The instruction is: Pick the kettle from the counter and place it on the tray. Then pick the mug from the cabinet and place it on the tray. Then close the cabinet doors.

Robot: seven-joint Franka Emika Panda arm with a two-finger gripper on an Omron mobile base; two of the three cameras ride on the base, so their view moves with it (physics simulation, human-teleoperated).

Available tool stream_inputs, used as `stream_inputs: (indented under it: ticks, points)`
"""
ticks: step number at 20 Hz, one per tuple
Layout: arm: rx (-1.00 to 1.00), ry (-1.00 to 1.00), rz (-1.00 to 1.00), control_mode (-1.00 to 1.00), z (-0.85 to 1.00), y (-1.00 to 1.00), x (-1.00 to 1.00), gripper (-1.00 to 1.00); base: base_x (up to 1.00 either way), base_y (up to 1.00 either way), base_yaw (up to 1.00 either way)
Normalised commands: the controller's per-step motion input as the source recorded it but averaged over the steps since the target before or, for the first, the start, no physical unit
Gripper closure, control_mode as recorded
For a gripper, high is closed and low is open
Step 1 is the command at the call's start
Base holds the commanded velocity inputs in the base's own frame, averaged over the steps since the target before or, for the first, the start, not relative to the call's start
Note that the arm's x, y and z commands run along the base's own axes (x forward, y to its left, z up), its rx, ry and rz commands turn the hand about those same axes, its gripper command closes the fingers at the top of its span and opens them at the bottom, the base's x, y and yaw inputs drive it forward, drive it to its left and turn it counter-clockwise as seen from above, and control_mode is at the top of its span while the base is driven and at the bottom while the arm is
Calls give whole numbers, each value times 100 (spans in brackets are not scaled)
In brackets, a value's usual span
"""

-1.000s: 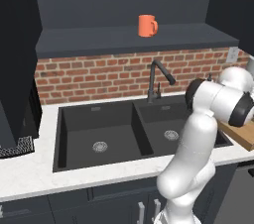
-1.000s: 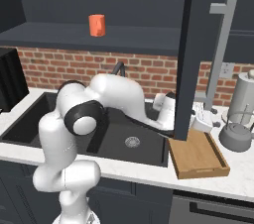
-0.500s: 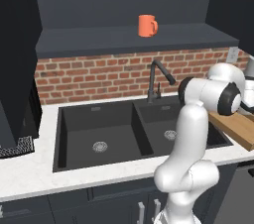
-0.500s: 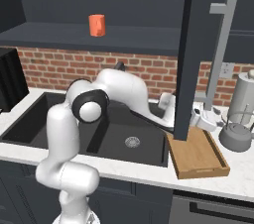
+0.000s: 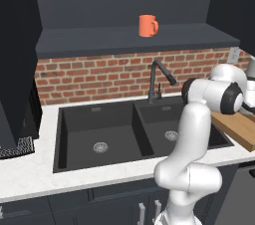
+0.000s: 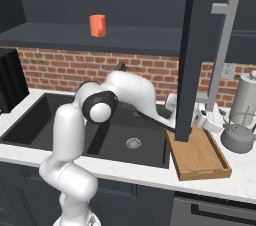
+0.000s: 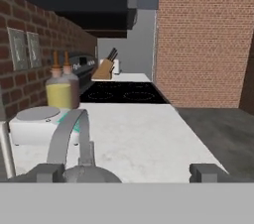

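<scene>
The grey kettle (image 6: pixel 238 138) stands on the white counter (image 6: pixel 243 180), just right of the wooden tray (image 6: pixel 199 154). My gripper (image 7: pixel 126 173) is open and low over the counter. In the hand view the kettle's lid and arched handle (image 7: pixel 68 140) lie between the fingertips, close to the left fingertip (image 7: pixel 47 172), with no contact visible. The hand (image 6: pixel 206 120) reaches out past the open cabinet door (image 6: pixel 192 45), above the tray's far end. The orange mug (image 5: pixel 148 25) sits on the cabinet shelf (image 5: pixel 124 40); it is also in the right base view (image 6: pixel 97 25).
A black double sink (image 5: pixel 114 134) with a tap (image 5: pixel 157 77) is set in the counter. A tall pale grey cylinder (image 6: pixel 248 95) stands behind the kettle. Beyond the kettle are oil bottles (image 7: pixel 62 89), a flat white appliance (image 7: pixel 37 124), a stove (image 7: pixel 121 91) and a knife block (image 7: pixel 104 69).
The arm has stretched further right, carrying the hand over the tray's far end toward the kettle. The jaws stayed open. Mug, kettle and tray have not moved.
</scene>
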Motion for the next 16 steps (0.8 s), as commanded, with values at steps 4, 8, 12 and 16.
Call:
stream_inputs:
  ticks: [4,8,12,16]
  points:
    - [0,-9,0,-100,-18,-6,19,-100,0,0,0]
    - [0,-9,0,-100,-22,-3,21,-100,0,0,0]
    - [0,-9,0,-100,-24,-5,23,-100,0,0,0]
    - [0,-10,0,-100,-24,-9,20,-100,0,0,0]
